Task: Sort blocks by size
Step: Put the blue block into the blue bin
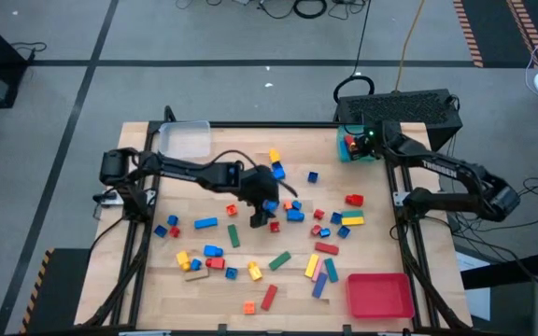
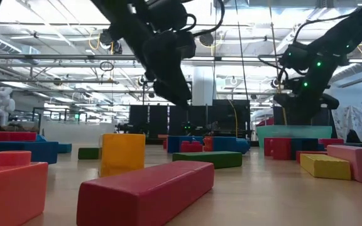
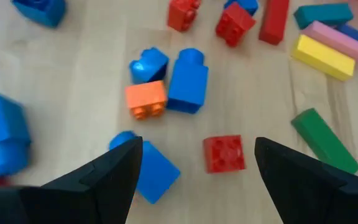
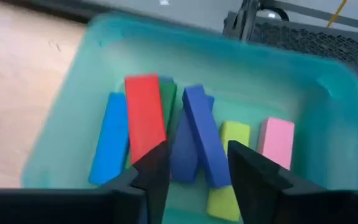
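Though cropped by tray [image 4: 328, 93], blue bar [image 4: 204, 134] btwn right tool [image 4: 194, 165].

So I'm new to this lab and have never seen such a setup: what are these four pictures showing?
Two robot arms work at a wooden table strewn with toy blocks. One picture looks straight down, one looks level across the tabletop, and one comes from each arm's wrist. The left gripper hangs open and empty above the scattered bricks, a small red brick showing between its fingers. The right gripper hangs open over the teal tray at the far right corner, which holds long bars. A clear tray and a red tray sit at other corners.
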Action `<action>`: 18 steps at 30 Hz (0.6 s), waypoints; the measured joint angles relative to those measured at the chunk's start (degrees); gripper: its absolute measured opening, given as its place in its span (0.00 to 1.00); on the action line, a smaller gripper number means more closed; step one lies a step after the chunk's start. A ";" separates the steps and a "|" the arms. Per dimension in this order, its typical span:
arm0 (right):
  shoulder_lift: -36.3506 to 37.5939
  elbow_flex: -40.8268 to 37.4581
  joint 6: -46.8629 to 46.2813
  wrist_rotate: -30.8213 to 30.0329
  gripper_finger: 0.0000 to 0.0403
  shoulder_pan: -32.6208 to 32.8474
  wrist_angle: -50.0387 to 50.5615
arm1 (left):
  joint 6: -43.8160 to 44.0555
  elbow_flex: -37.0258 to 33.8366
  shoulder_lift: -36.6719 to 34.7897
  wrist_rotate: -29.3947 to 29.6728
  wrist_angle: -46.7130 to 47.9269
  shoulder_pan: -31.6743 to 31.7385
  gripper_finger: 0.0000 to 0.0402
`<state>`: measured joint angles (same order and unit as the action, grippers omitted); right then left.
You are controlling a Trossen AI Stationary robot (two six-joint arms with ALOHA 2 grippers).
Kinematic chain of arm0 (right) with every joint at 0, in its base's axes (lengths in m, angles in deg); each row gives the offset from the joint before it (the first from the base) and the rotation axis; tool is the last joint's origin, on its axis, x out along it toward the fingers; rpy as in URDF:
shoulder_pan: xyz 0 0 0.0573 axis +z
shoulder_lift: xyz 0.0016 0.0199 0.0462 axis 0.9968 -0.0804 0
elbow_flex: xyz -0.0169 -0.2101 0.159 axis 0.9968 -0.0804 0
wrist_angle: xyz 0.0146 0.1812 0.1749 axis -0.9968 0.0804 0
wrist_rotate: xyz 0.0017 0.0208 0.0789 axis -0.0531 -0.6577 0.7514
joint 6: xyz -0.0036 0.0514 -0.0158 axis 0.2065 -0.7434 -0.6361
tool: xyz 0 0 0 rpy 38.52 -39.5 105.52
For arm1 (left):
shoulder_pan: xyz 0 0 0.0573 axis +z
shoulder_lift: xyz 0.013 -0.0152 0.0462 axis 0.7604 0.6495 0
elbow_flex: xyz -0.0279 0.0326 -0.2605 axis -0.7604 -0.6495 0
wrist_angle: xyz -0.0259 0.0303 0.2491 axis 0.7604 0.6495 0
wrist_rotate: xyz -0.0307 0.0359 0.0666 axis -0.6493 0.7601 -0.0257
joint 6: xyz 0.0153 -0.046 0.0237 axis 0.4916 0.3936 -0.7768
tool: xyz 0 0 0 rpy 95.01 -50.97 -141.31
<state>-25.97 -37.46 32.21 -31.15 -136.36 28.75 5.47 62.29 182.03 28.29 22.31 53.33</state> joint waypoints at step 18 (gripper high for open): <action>18.73 0.02 -10.14 3.93 0.36 20.14 3.76 | -0.50 -5.37 1.22 5.89 -1.94 -11.33 0.77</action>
<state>-7.24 -37.44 22.07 -27.22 -116.22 32.51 4.97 56.92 183.25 34.18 20.38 42.00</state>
